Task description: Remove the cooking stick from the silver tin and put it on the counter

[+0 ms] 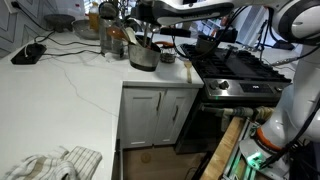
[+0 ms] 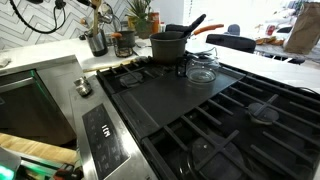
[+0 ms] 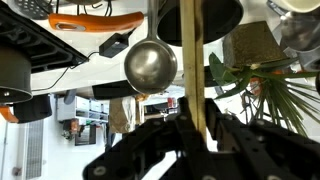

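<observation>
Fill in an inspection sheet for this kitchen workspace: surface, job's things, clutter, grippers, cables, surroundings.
Surface: white veined counter.
Job's things: cooking stick in the jaws, standing in the silver tin.
Clutter: amber jars; cloth.
Grippers: gripper, jaws closed on the stick.
Cables: cable from a black device.
Surroundings: stove with a dark pot; cabinets.

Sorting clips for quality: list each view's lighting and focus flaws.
Wrist view: the gripper is a dark, blurry silhouette, the cooking stick soft, the steel ladle shows glare. In an exterior view the counter is nearly washed out; in an exterior view the stove lies dim under a blown-out background.
</observation>
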